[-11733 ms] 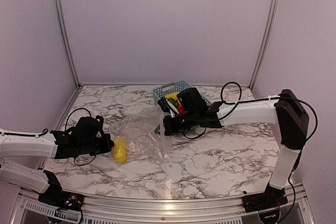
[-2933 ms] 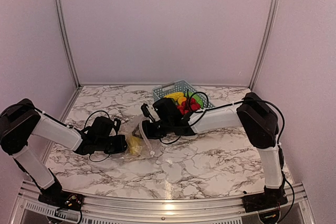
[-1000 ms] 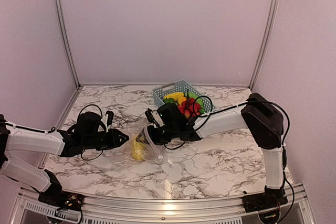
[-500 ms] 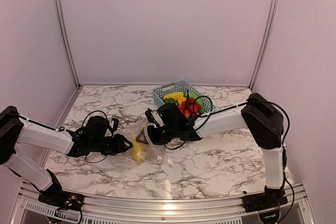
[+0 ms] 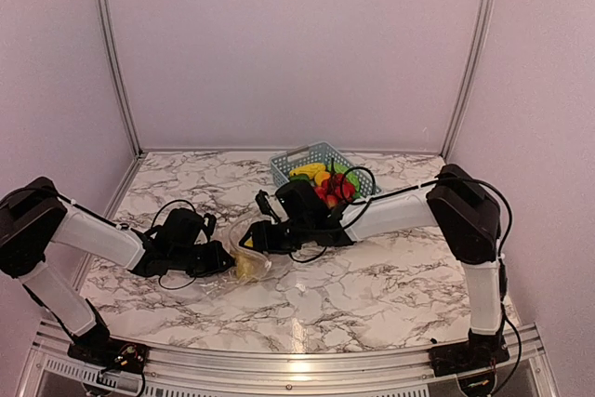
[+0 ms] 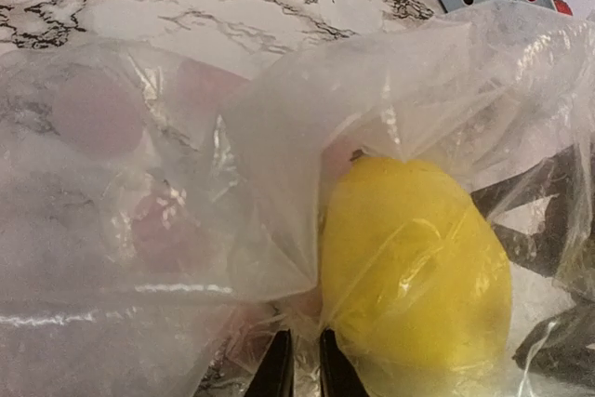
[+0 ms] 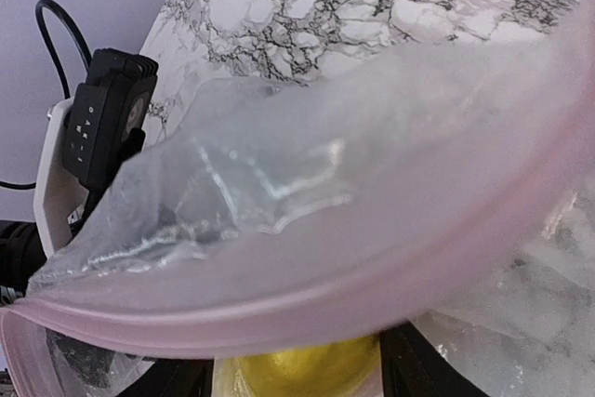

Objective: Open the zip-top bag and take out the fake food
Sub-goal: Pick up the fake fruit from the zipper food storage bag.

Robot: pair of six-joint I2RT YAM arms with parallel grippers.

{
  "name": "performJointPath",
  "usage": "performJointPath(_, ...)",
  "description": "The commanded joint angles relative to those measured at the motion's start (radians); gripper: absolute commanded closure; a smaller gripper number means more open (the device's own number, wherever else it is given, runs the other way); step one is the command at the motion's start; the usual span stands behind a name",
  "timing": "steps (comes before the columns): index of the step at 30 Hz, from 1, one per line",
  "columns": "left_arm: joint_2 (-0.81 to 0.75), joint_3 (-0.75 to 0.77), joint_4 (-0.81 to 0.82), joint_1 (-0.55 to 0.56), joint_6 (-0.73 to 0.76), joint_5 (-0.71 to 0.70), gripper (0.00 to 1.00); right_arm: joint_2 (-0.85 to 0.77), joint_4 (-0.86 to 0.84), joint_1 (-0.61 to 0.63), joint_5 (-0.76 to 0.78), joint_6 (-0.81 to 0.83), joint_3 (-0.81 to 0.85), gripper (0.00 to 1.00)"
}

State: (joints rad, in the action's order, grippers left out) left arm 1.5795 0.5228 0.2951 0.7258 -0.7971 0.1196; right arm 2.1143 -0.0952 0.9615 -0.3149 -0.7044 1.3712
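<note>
Compared with a second earlier, the left fingers (image 5: pixel 223 260) are found still at the zip-top bag (image 5: pixel 267 265), and the bag is seen lower and flatter between the two arms.

From above, the right fingers (image 5: pixel 253 241) are seen at the far side of the bag, opposite the left fingers, with a yellow piece (image 5: pixel 245 268) of the fake food lying between the two sets. Behind the right fingers a blue-grey basket (image 5: pixel 299 157) is seen already loaded with yellow, red and green fake food (image 5: pixel 327 187). The work is therefore judged nearly done: the bag is open, and one yellow piece is left to be drawn out. The desk (image 5: pixel 400 276) is a glossy white marble pattern with dark veins, enclosed by plain lilac walls (image 5: pixel 297 44) and aluminium uprights (image 5: pixel 112 53).

In the left wrist view, the fingers are seen narrow, with a fold of bag film apparently pinched between the tips. The yellow piece (image 6: pixel 414 267) is wrapped in film just ahead and to their right. Reddish blurs behind the film cannot be identified.

In the right wrist view, the pink zip strip (image 7: pixel 372 281) is seen curving as an open hoop in front of the fingers. These are set wide, with the yellow piece (image 7: pixel 307 369) between them; whether it is gripped cannot be told.
</note>
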Motion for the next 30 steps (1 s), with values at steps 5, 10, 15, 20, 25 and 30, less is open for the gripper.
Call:
performJointPath(5,0.015,-0.009,-0.013,0.003,0.034,-0.016,0.91,0.098,0.143,0.013,0.020,0.050,0.154,0.44)
performJointPath(10,-0.003,-0.014,0.004,0.003,0.049,-0.015,0.92,0.109,0.225,0.017,0.062,0.083,0.189,0.45)
performJointPath(15,-0.004,-0.011,0.019,0.004,0.057,-0.020,0.92,0.119,0.313,0.034,0.104,0.133,0.214,0.42)
performJointPath(20,-0.008,-0.010,0.033,0.004,0.058,-0.020,0.93,0.157,0.391,0.061,0.132,0.175,0.273,0.39)
performJointPath(25,-0.020,-0.013,0.019,0.004,0.050,-0.039,0.95,0.180,0.413,0.068,0.147,0.174,0.299,0.46)
performJointPath(30,-0.029,-0.021,-0.031,0.002,0.016,-0.092,0.98,0.140,0.378,0.068,0.170,0.166,0.260,0.63)
